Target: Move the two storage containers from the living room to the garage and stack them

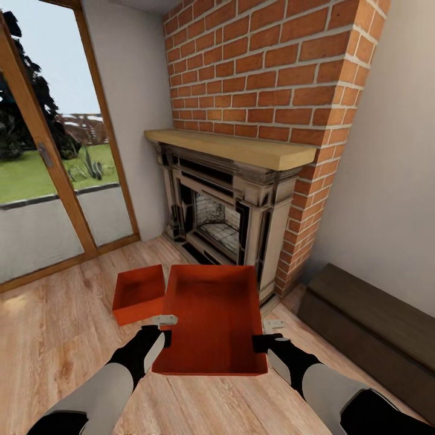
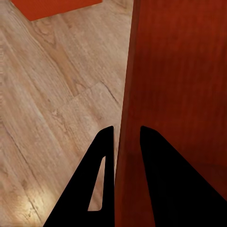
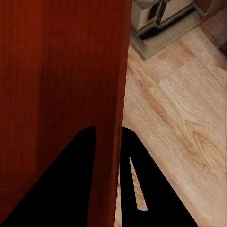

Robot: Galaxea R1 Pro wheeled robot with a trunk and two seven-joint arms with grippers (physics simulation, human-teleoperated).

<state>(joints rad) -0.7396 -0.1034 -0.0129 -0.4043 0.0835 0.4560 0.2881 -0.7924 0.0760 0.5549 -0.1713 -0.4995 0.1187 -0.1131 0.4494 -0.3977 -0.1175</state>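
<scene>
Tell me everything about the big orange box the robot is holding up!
The held container is an orange-red rectangular box, shallow, thin-walled, with no lid and nothing inside. Its surface looks finely ribbed, like plastic. It is lifted above the wood floor, roughly level, before the fireplace. The left pincer clamps its left wall and the right pincer its right wall, one finger on each side of the wall. A second matching box sits on the floor beside it.

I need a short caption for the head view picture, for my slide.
Both grippers, left and right, hold one storage container by its side walls before the fireplace; the second container sits on the wood floor.
</scene>
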